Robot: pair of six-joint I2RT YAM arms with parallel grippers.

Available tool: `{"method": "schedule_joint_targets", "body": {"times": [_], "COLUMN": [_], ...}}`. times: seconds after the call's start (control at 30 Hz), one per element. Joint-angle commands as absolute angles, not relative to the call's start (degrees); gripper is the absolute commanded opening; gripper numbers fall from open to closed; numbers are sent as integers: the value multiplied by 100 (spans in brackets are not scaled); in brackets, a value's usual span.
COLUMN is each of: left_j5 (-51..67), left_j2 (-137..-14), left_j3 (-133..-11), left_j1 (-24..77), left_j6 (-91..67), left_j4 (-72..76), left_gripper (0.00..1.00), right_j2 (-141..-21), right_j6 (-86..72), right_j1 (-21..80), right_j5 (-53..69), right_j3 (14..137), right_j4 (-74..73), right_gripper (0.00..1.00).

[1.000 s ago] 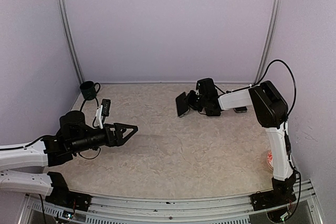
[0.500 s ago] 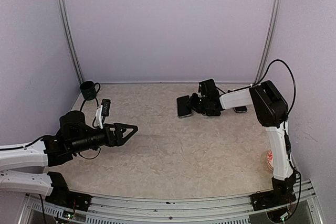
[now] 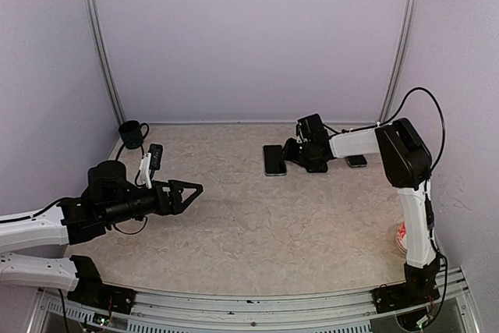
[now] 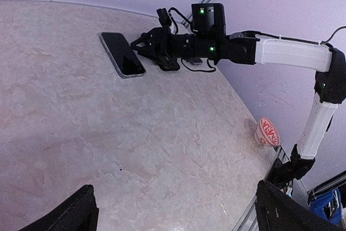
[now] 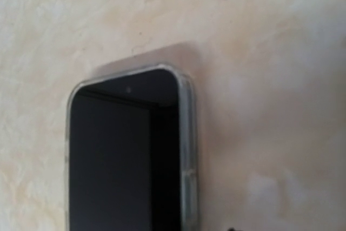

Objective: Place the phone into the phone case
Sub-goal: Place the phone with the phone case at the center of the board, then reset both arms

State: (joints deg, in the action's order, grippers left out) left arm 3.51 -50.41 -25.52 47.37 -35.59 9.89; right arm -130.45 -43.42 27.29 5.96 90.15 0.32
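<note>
Phone (image 3: 274,159) lay flat near the far edge of the bench (image 3: 257,224), seemingly seated in its clear phone case (image 5: 187,133). Right gripper (image 3: 288,154) sat just beside it, jaws parted, empty; left gripper (image 3: 189,189) gaped wide, empty. Next, probably, pressing the corners home.

Phone (image 3: 274,159) flat on table (image 3: 257,224), right pincer (image 3: 291,152) just right of it, mug (image 3: 132,133) in back-left corner
</note>
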Motion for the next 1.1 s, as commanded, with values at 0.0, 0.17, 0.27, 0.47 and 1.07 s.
{"method": "schedule_joint_targets", "body": {"times": [0.0,0.17,0.27,0.47,1.07], "left_j5": [-106,-832,-1367,-2274,-2433], "left_j2": [-4880,-4791,-4837,-4651,-4469], "left_j3": [-3103,-3573,-3822,-3610,-3426], "left_j1": [4755,4742,4740,4747,3270], "left_j6": [-3154,-2900,-2755,-2474,-2078], "left_j4": [380,-355,-722,-468,-378], "left_gripper": [99,99,99,99,99], "right_j2": [-12137,-10816,-9825,-7897,-3186], "right_j6": [-3404,-2505,-2128,-1677,-1322], "right_j1": [2694,2730,2775,2817,2813], "right_j5": [210,48,-194,-351,-1286], "right_j3": [8785,7619,6779,5402,2670], "right_j4": [-364,-188,-28,-18,-713], "right_gripper": [43,60,97,100,99]}}
